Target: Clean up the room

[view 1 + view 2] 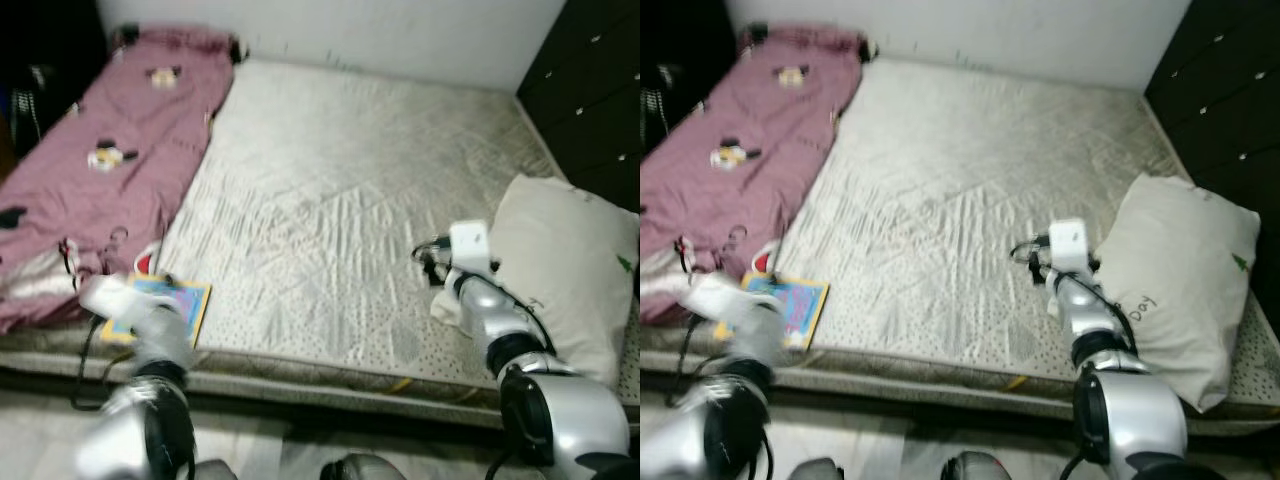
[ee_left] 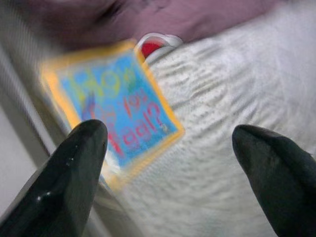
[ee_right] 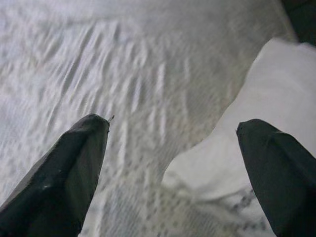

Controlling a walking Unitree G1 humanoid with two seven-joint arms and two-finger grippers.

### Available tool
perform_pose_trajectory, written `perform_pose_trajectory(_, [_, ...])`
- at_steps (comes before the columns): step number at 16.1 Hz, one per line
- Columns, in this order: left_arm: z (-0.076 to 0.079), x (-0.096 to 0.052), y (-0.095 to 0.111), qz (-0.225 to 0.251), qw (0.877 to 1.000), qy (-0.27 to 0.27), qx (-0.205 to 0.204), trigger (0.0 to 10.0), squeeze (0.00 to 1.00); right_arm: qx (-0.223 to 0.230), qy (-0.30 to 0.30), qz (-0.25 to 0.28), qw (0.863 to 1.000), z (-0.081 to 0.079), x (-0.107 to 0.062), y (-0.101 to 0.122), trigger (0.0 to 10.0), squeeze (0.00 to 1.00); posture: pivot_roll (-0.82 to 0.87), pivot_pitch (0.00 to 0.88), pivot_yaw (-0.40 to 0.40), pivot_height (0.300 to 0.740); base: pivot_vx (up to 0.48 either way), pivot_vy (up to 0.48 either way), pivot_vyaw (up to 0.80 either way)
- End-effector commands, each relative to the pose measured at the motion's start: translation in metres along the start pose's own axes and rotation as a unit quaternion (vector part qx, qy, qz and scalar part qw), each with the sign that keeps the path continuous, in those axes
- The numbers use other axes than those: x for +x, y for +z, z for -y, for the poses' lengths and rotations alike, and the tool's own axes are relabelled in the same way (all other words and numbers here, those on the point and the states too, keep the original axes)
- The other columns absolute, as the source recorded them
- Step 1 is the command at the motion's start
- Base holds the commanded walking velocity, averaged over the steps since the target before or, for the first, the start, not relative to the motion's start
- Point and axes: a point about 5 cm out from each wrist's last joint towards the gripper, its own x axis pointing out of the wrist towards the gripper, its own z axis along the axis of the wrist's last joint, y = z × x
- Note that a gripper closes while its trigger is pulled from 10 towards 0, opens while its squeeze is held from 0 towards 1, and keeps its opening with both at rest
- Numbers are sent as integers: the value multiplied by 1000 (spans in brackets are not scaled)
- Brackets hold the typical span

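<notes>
A blue picture book with a yellow border [image 1: 192,305] lies flat on the grey-white mattress [image 1: 340,200], near its front left corner. My left arm [image 1: 150,335] reaches over the book, blurred. The left gripper [image 2: 170,131] hovers open well above the book [image 2: 116,106], holding nothing. A white pillow [image 1: 565,270] lies at the mattress's right edge. My right arm [image 1: 490,310] stretches to the pillow's near left corner. The right gripper [image 3: 173,123] is open, with the pillow's edge [image 3: 247,153] under the gap between its fingers.
A purple-pink blanket [image 1: 110,150] with cartoon prints covers the left strip of the bed. A small red and white item [image 2: 155,44] peeks out beside the book. A dark dresser [image 1: 590,90] stands at the right, dark clutter [image 1: 40,90] at the back left. Pale floor [image 1: 260,450] runs along the bed's front.
</notes>
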Motion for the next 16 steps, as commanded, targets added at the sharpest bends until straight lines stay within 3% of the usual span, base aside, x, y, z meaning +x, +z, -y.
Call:
perform_pose_trajectory(1, [23, 1, 34, 84, 995, -39, 44, 10000, 0, -1, -2, 9, 1000, 3, 1, 6, 10000, 0, -84, 0, -93, 740, 0, 0, 0])
perform_pose_trajectory(2, [48, -5, 48, 138, 980, -90, 111, 10000, 0, 4, 3, 26, 1000, 3, 3, 17, 10000, 0, -82, 0, -108, 740, 0, 0, 0])
perform_pose_trajectory(3, [62, -11, 58, 178, 963, -124, 160, 10000, 0, 6, 13, 46, 999, 1, 5, 30, 10000, 0, -82, 0, -106, 740, 0, 0, 0])
perform_pose_trajectory(4, [66, -13, 60, 188, 958, -136, 166, 10000, 0, 4, 16, 51, 999, 1, 5, 33, 10000, 0, -83, 0, -106, 740, 0, 0, 0])
perform_pose_trajectory(5, [75, -26, 63, 229, 931, -187, 212, 10000, 0, -6, 40, 92, 995, -7, 5, 51, 10000, 0, -83, 0, -106, 740, 0, 0, 0])
perform_pose_trajectory(6, [75, -35, 63, 249, 919, -208, 222, 10000, 0, -15, 58, 123, 991, -14, 4, 61, 10000, 0, -82, 0, -107, 740, 0, 0, 0])
perform_pose_trajectory(9, [57, -63, 64, 284, 906, -244, 199, 10000, 0, -21, 102, 201, 974, -33, -8, 69, 10000, 0, -60, 0, -101, 740, 0, 0, 0])
perform_pose_trajectory(10, [46, -81, 67, 304, 893, -268, 197, 10000, 0, -51, 118, 274, 953, -41, -25, 74, 10000, 0, -52, 0, -97, 740, 0, 0, 0])
perform_pose_trajectory(11, [36, -90, 65, 310, 889, -264, 211, 10000, 0, -67, 128, 300, 943, -44, -37, 74, 10000, 0, -47, 0, -91, 740, 0, 0, 0])
perform_pose_trajectory(12, [13, -104, 54, 307, 886, -259, 230, 10000, 0, -52, 134, 311, 939, -48, -56, 66, 10000, 0, -48, 0, -84, 740, 0, 0, 0])
perform_pose_trajectory(14, [-16, -116, 39, 278, 894, -233, 262, 10000, 0, -50, 126, 306, 942, -44, -76, 47, 10000, 0, -53, 0, -80, 740, 0, 0, 0])
perform_pose_trajectory(15, [-22, -117, 42, 280, 897, -220, 263, 10000, 0, -41, 94, 280, 954, -35, -78, 37, 10000, 0, -56, 0, -82, 740, 0, 0, 0])
perform_pose_trajectory(16, [-16, -115, 48, 286, 897, -218, 256, 10000, 0, -14, 73, 265, 961, -30, -77, 35, 10000, 0, -63, 0, -79, 740, 0, 0, 0])
